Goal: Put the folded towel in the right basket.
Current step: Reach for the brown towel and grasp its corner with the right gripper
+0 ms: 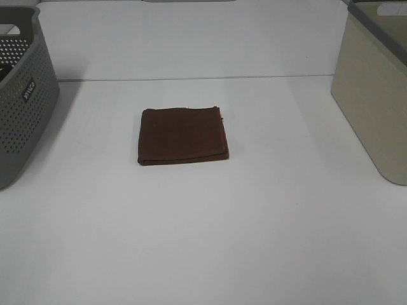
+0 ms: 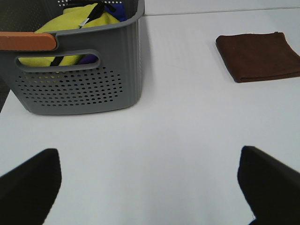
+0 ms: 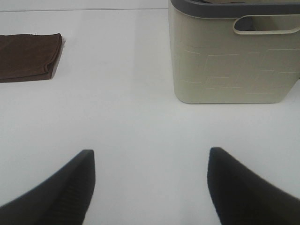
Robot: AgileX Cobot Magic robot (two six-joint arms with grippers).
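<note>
A folded dark brown towel (image 1: 182,135) lies flat on the white table in the middle of the exterior high view. It also shows in the left wrist view (image 2: 258,56) and in the right wrist view (image 3: 29,63). The beige right basket (image 1: 375,89) stands at the right edge and shows in the right wrist view (image 3: 233,56). Neither arm shows in the exterior high view. My left gripper (image 2: 149,187) is open and empty over bare table. My right gripper (image 3: 151,185) is open and empty, well short of the towel and basket.
A grey perforated basket (image 1: 22,95) stands at the left edge. In the left wrist view this basket (image 2: 79,75) holds yellow and blue cloth. The table's back edge (image 1: 191,78) runs behind the towel.
</note>
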